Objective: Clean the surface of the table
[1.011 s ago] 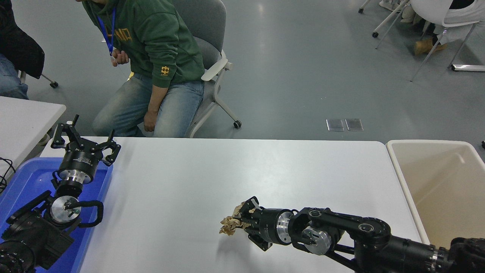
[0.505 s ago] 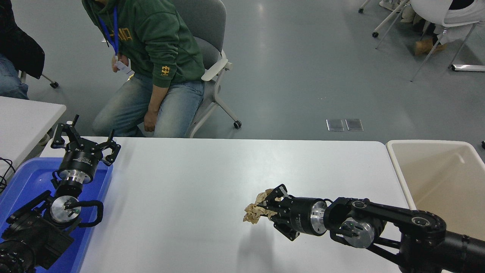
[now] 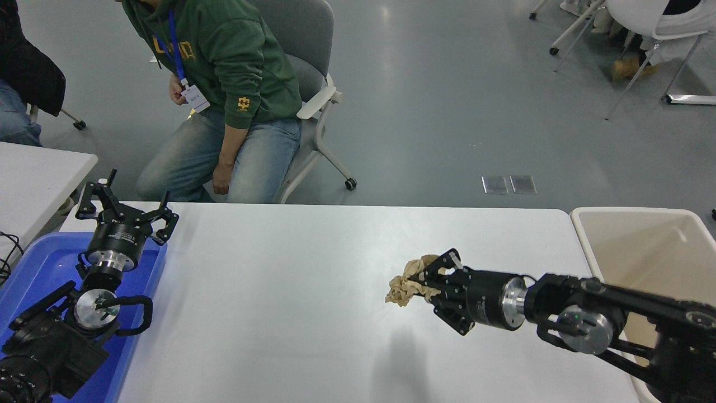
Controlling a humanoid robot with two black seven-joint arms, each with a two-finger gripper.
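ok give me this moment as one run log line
right gripper: shut on crumpled brown paper, lifted over table surface | left gripper: open, parked over blue tray | beige bin: at table's right end

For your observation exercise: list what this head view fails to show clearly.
- Bin: its floor is cut off by the right edge and the right arm.
- Crumpled brown paper: its rear is hidden by the right end effector.
- Blue tray: mostly covered by the parked left arm.
- Badge print: too small.
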